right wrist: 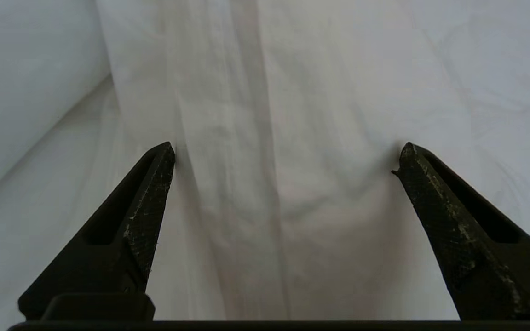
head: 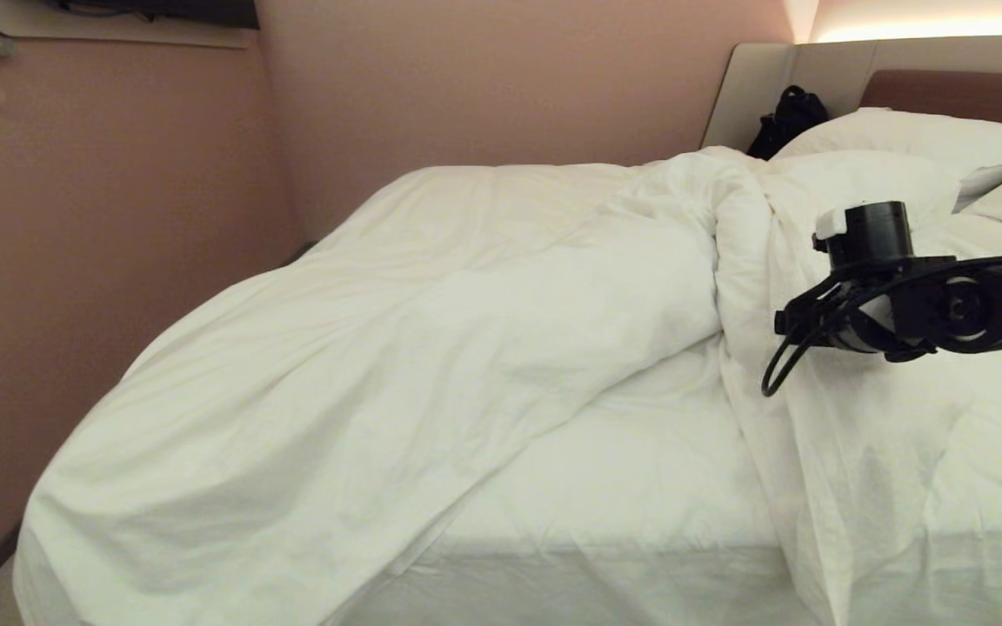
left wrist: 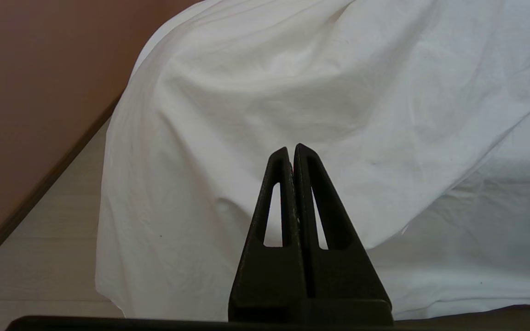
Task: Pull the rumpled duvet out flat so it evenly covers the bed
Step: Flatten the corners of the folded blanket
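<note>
The duvet (head: 397, 348) lies bunched diagonally across the bed (head: 623, 487), spilling off its left foot corner, bare sheet showing mid-foot. The right gripper (right wrist: 283, 156), jaws wide apart, hangs over a fold, probably the twisted ridge toward the headboard; it should pinch deep there.

The left gripper (left wrist: 292, 154), pressed together on nothing, is parked by the foot edge.

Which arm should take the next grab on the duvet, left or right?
Right, probably. The right gripper is open with white cloth of the duvet between its fingers, above the bunched ridge on the bed. The left gripper is shut, low by the bed's corner, clear of the cloth.
</note>
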